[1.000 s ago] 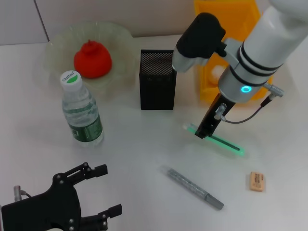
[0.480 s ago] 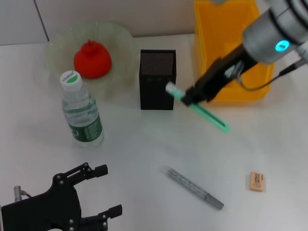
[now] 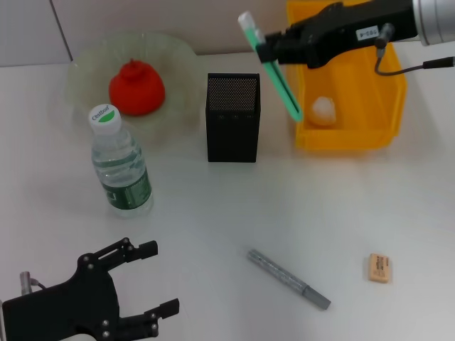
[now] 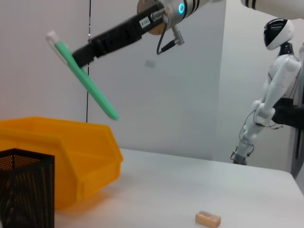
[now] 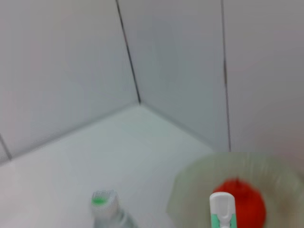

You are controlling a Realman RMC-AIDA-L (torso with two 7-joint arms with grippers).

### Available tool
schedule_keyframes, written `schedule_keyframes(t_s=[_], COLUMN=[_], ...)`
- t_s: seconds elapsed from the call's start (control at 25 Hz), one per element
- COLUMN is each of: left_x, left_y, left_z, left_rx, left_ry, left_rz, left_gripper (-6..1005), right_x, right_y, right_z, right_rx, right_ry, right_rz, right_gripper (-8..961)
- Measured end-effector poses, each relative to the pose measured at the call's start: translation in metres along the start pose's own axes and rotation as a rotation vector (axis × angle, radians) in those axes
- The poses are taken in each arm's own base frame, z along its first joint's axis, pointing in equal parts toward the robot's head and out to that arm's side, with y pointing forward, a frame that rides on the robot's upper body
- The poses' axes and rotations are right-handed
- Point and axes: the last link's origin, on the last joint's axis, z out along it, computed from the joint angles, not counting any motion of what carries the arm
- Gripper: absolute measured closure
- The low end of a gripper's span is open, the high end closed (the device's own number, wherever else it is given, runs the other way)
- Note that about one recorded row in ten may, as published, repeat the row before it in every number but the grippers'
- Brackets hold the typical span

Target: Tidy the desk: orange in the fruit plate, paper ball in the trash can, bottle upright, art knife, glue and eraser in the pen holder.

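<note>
Your right end effector is clamped on the slim green plastic art knife, held near its white cap, tilted in the air at one o'clock of the black mesh pen holder. It's light, rigid and smooth, so expect it to swivel. Left end effector hovers spread open at seven o'clock above the white worktop.

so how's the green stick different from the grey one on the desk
The green stick is held in the air by the right claw, tilted steeply; the grey stick lies flat on the desk, untouched. The green one has a white end; the grey one is plain grey. Both are long and slim.
</note>
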Motion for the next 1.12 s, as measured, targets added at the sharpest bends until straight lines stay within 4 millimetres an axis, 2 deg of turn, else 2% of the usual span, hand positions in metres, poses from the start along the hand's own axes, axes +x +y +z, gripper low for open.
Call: schedule_keyframes(t_s=[0.24,0.4,0.68,1.12], left_x=[-0.004,-0.005,-0.006,-0.007], left_y=[-0.005,-0.007,-0.005,-0.004], left_z=[-0.001,-0.002,-0.003,-0.003], left_rx=[0.030,0.039,0.043,0.044], left_ry=[-0.030,-0.041,-0.043,-0.042], left_rz=[0.003,0.005,0.001,-0.002], left_gripper=[140,140,140,140], right_x=[0.006,0.019,0.046,0.067], right_y=[-0.008,-0.017,-0.030,-0.029], right_z=[-0.002,0.005,0.031,0.065], right_rx=[0.009,0.018,0.063,0.092], right_ry=[-0.172,-0.271,-0.414,-0.452], right_rz=[-0.048,-0.081,-0.119,-0.178], right_gripper=[780,779,777,774])
